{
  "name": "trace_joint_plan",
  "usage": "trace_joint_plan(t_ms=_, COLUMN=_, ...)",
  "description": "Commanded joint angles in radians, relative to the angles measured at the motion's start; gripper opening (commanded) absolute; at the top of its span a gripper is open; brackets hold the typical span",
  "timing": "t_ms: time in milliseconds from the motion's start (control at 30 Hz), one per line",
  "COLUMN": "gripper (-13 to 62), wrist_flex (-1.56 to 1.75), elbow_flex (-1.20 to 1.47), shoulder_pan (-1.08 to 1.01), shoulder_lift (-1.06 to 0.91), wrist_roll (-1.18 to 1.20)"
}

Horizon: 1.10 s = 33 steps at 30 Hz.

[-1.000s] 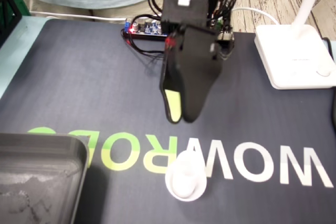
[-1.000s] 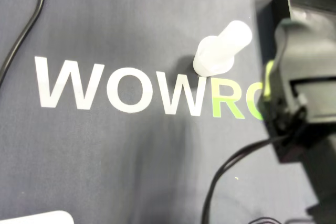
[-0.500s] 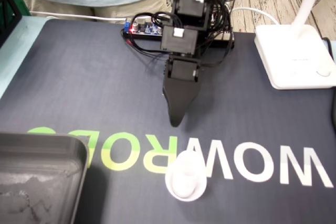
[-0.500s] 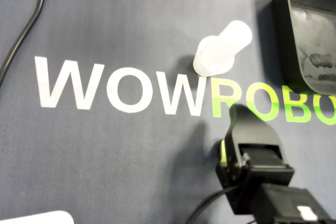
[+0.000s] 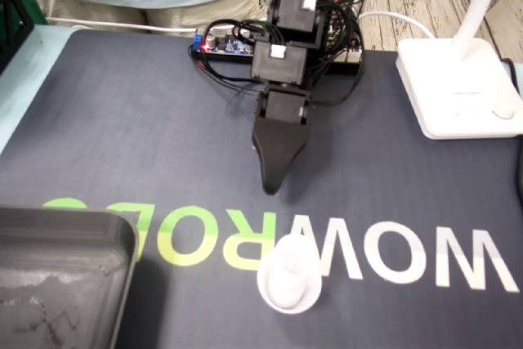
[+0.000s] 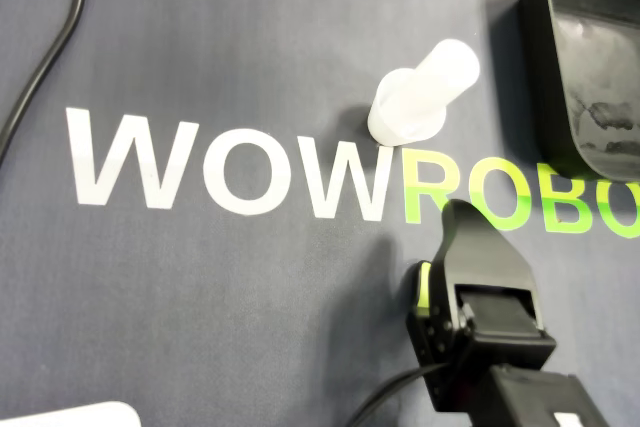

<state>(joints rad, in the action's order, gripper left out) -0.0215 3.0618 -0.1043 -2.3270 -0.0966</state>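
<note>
A white plastic piece [image 5: 288, 279] with a wide round base and an upright cylinder [image 6: 420, 97] stands on the dark mat by the "WOWROBO" lettering. My black gripper [image 5: 270, 188] points down at the mat, a short way behind the piece in the fixed view. Seen from overhead, the gripper [image 6: 460, 211] sits below the piece, apart from it. Its jaws are part open, with a thin yellow-green strip along one side and nothing between them.
A black tray [image 5: 65, 275] lies at the front left of the fixed view, and the tray [image 6: 590, 57] is at the top right from overhead. A white lamp base [image 5: 458, 87] stands at the right. A circuit board [image 5: 229, 42] and cables sit behind the arm. A black cable [image 6: 45, 57] crosses the mat.
The arm moved down over the middle of the mat and turned its wrist. In the last half second the tip barely moved.
</note>
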Motion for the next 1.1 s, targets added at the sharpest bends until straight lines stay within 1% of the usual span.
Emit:
trace_joint_plan(t_ms=0, gripper=33.0, wrist_flex=0.012, elbow_flex=0.041, shoulder_pan=0.002, shoulder_lift=-0.074, wrist_roll=0.000)
trace_joint_plan(t_ms=367, gripper=33.1, wrist_flex=0.014, elbow_flex=0.041, shoulder_pan=0.021, shoulder_lift=-0.072, wrist_roll=0.003)
trace_joint_plan(t_ms=500, gripper=34.6, wrist_flex=0.012, elbow_flex=0.041, shoulder_pan=0.021, shoulder_lift=-0.072, wrist_roll=0.005)
trace_joint_plan(t_ms=1067, gripper=34.6, wrist_flex=0.012, elbow_flex=0.041, shoulder_pan=0.021, shoulder_lift=-0.072, wrist_roll=0.005)
